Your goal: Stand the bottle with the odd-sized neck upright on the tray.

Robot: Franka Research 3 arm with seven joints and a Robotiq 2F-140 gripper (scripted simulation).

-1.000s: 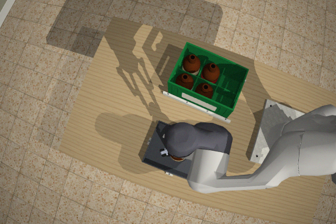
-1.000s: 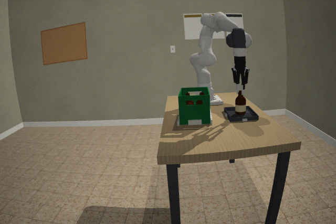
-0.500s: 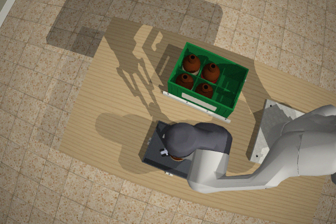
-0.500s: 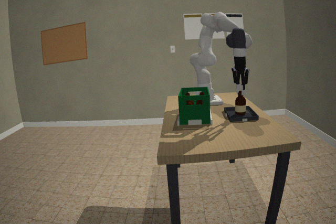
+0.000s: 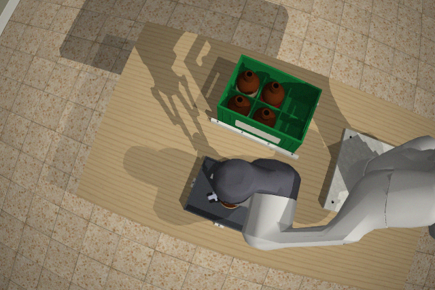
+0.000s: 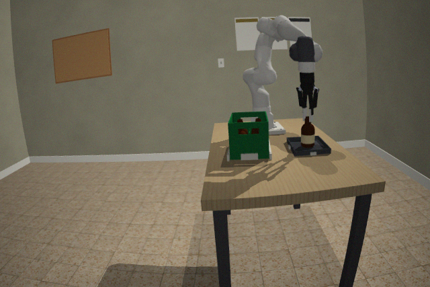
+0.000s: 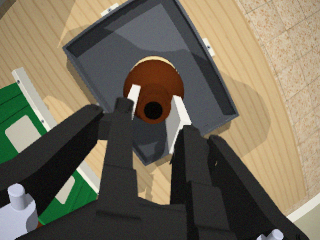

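A brown bottle [image 6: 308, 134] with a pale label stands upright inside the dark grey tray [image 6: 308, 148]. My gripper [image 6: 307, 115] is straight above it, shut on the bottle's neck just below the opening. In the wrist view the two white finger pads clamp the bottle neck, with the tray below it. From above, the arm hides most of the bottle [image 5: 229, 204] and part of the tray [image 5: 209, 191]. The green crate [image 5: 268, 102] holds the other bottles [image 5: 247, 82], standing upright in its left compartments.
The crate [image 6: 248, 135] stands left of the tray on the wooden table, on a white base strip [image 5: 253, 137]. Its two right compartments are empty. The robot's grey base plate [image 5: 351, 164] is at the table's right side. The table's front edge lies beyond the tray.
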